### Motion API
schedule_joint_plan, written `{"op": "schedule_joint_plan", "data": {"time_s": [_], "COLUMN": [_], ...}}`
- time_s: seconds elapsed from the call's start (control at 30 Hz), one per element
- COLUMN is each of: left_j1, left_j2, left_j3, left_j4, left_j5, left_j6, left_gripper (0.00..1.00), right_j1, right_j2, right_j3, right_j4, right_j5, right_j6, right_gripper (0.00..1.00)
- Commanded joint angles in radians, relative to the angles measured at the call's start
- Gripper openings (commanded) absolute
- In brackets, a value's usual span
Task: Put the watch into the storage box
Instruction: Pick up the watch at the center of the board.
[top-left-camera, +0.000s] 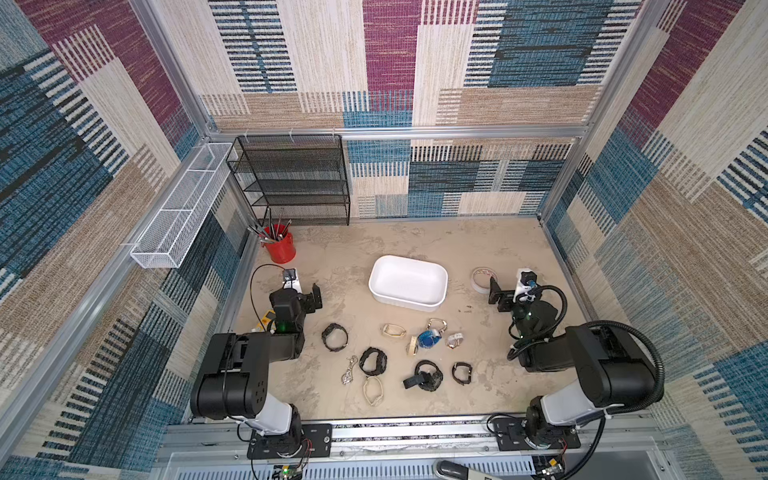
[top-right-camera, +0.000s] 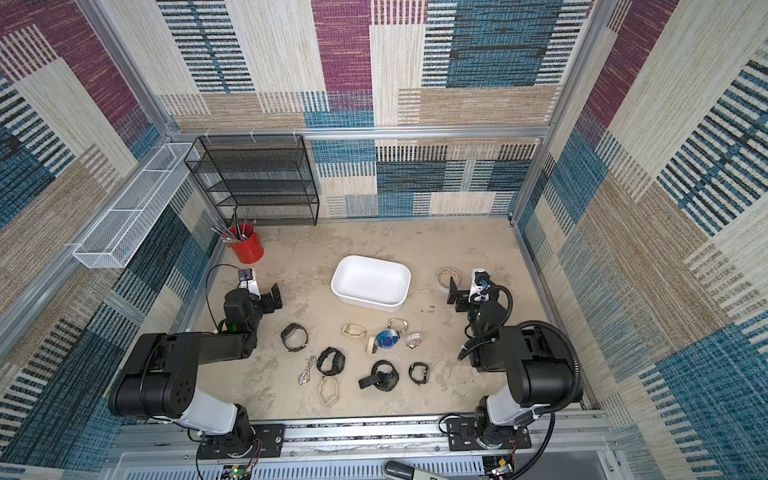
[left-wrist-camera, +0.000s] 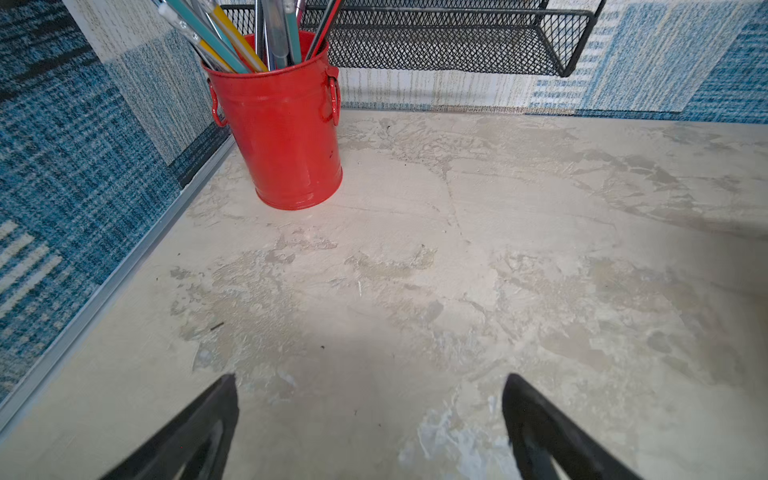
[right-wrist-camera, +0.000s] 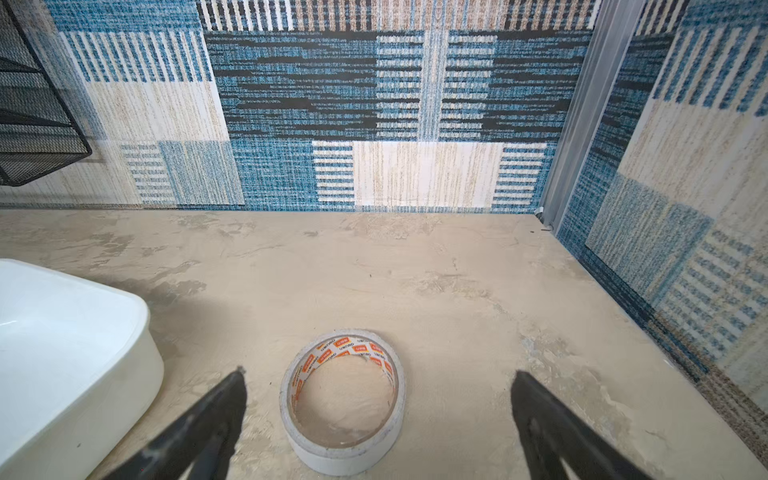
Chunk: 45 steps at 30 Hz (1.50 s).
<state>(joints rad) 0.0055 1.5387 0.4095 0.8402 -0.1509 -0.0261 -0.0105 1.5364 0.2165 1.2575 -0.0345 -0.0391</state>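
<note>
The white storage box (top-left-camera: 407, 283) sits mid-table. Bare tabletop separates it from a black watch (top-left-camera: 334, 336), a blue-faced watch (top-left-camera: 429, 338) and several others strewn on its near side, with a metal chain (top-left-camera: 349, 370) among them. The left gripper (top-left-camera: 313, 298) and right gripper (top-left-camera: 498, 295) flank the box, jaws spread wide, holding nothing. A tape roll (top-left-camera: 481, 279) lies just ahead of the right gripper. A red pen cup (top-left-camera: 279, 246) stands in the far left corner.

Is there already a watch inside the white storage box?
No, in a top view the storage box is bare white inside; the watches lie outside it.
</note>
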Motion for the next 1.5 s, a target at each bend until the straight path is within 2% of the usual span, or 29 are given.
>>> {"op": "schedule_joint_plan", "data": {"time_s": [0.0, 0.73, 0.9, 0.97, 1.03, 1.13, 1.2, 1.27, 1.33, 1.4, 1.47], "left_j1": [0.0, 0.0, -0.005, -0.028, -0.05, -0.06, -0.058, -0.058, -0.059, -0.058, -0.057], "left_j2": [0.001, 0.004, -0.015, -0.089, -0.178, -0.332, -0.428, -0.519, -0.619, -0.689, -0.731], "left_j3": [0.007, 0.011, -0.001, 0.014, 0.059, 0.14, 0.178, 0.175, 0.155, 0.113, 0.164], "left_j4": [-0.003, -0.01, 0.003, -0.078, -0.211, -0.453, -0.554, -0.546, -0.556, -0.49, -0.595], "left_j5": [0.007, 0.01, -0.006, -0.046, -0.097, -0.125, -0.044, 0.018, 0.09, 0.119, 0.173], "left_j6": [0.009, 0.009, 0.015, 0.027, 0.037, -0.096, -0.169, -0.267, -0.296, -0.317, -0.3], "left_gripper": [1.0, 1.0, 0.92, 0.93, 0.94, 1.0, 1.0, 0.99, 0.99, 0.99, 0.97], "right_j1": [0.001, 0.0, 0.001, 0.0, 0.0, 0.001, 0.001, 0.0, 0.0, 0.0, 0.0], "right_j2": [-0.001, -0.002, -0.005, -0.043, -0.118, -0.213, -0.264, -0.309, -0.342, -0.374, -0.401], "right_j3": [0.004, 0.004, -0.001, 0.034, 0.132, 0.267, 0.348, 0.409, 0.408, 0.406, 0.417], "right_j4": [0.008, 0.008, 0.017, -0.083, -0.31, -0.566, -0.688, -0.836, -0.866, -0.921, -1.0], "right_j5": [-0.006, -0.007, -0.004, 0.016, 0.041, 0.08, 0.073, 0.117, 0.054, -0.022, -0.099], "right_j6": [0.005, 0.007, 0.007, 0.015, 0.025, 0.1, 0.204, 0.378, 0.388, 0.397, 0.401], "right_gripper": [1.0, 1.0, 1.0, 1.0, 1.0, 1.0, 1.0, 1.0, 1.0, 0.99, 1.0]}}
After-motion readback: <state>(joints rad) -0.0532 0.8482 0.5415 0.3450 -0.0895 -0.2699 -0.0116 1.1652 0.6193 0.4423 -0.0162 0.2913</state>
